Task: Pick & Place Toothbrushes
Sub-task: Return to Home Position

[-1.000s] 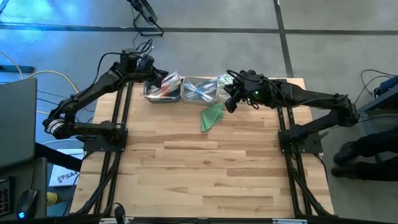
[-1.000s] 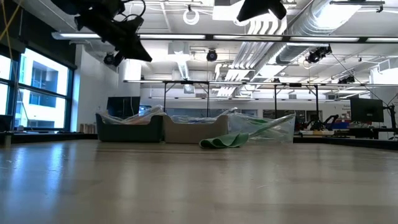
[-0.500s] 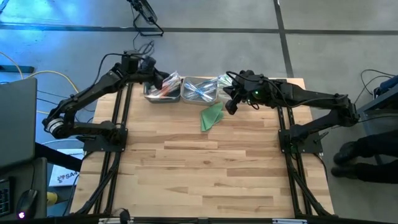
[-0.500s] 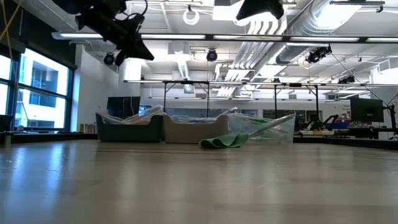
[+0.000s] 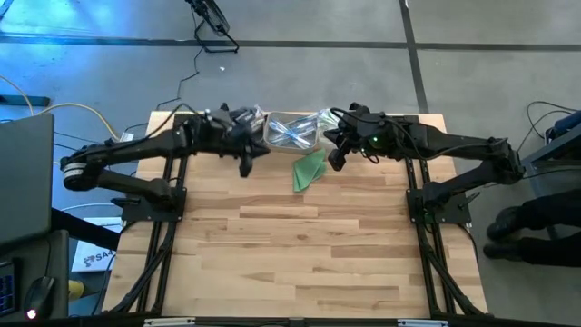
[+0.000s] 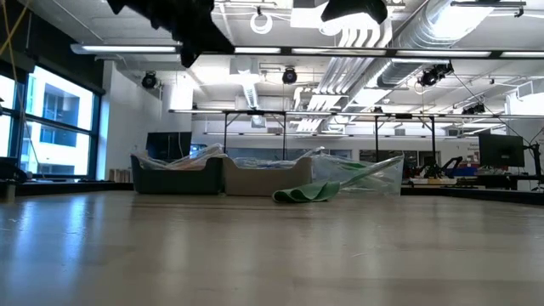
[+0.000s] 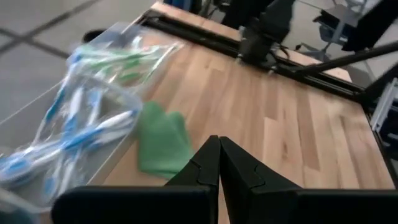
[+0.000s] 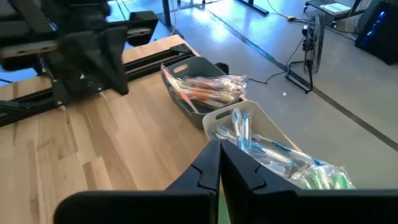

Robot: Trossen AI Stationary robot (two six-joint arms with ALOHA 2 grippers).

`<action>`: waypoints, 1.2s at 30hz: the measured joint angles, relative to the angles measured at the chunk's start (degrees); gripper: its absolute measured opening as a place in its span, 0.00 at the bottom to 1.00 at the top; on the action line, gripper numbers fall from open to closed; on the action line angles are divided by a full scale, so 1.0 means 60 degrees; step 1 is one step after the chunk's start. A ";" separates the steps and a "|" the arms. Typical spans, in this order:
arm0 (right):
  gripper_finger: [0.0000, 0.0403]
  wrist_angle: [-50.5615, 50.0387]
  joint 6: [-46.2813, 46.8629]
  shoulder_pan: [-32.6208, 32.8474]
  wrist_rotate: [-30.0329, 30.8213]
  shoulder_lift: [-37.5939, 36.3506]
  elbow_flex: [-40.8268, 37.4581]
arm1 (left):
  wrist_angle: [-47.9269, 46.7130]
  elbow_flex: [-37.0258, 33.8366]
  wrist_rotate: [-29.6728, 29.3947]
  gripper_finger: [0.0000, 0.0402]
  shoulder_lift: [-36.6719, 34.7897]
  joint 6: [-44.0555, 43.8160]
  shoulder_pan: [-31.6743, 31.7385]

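Toothbrushes (image 8: 210, 88) lie sorted in three bins at the tabletop's (image 5: 300, 245) far edge: orange in the dark bin (image 8: 185, 104), blue in the pale bin (image 8: 213, 121), green in the clear bin (image 6: 378, 174). Left gripper (image 5: 246, 163) hangs high just before the dark bin, fingers (image 7: 205, 168) closed and empty. Right gripper (image 5: 333, 161) hangs beside the green cloth (image 5: 309, 171), fingers (image 8: 208, 165) closed and empty.

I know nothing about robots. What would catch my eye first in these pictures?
Two dark robot arms reach in from either side of a wooden table, the left gripper and right gripper both shut and hanging above its far end. Along that end sits a row of bins stuffed with orange, blue and green toothbrushes, with a folded green cloth lying on the wood just in front.
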 joint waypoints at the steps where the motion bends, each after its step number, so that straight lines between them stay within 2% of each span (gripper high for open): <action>1: 0.01 0.0000 0.0005 0.0046 0.0003 0.0000 0.0000 | 0.0110 0.0000 -0.0354 0.01 0.0000 0.0002 -0.0332; 6: 0.01 0.0127 0.0485 0.0250 -0.0025 0.0000 0.0000 | 0.0841 0.0000 -0.1447 0.01 0.0000 0.0172 -0.1497; 13: 0.01 0.0140 0.0908 0.1158 -0.0054 0.0209 0.0007 | 0.1506 0.0000 -0.1600 0.01 -0.0004 0.0497 -0.2222; 19: 0.01 0.1102 0.1328 0.2211 0.0395 0.1129 0.0001 | 0.1523 0.0000 -0.1624 0.01 -0.0004 0.0555 -0.2584; 25: 0.01 0.1577 0.0461 0.2715 -0.0811 0.1810 0.0012 | 0.1526 0.0000 -0.1568 0.01 -0.0007 0.1033 -0.2934; 27: 0.01 0.1594 0.0206 0.2755 -0.0681 0.1967 -0.0029 | 0.1523 0.0000 -0.1556 0.01 -0.0007 0.1160 -0.3064; 31: 0.01 0.1882 0.0025 0.2677 0.0271 0.1989 -0.0011 | 0.1593 0.0000 -0.1557 0.01 -0.0007 0.1331 -0.3233; 36: 0.01 0.3054 -0.0941 0.2497 -0.0213 0.1980 0.0002 | 0.2069 0.0000 -0.1720 0.01 -0.0007 0.1324 -0.3261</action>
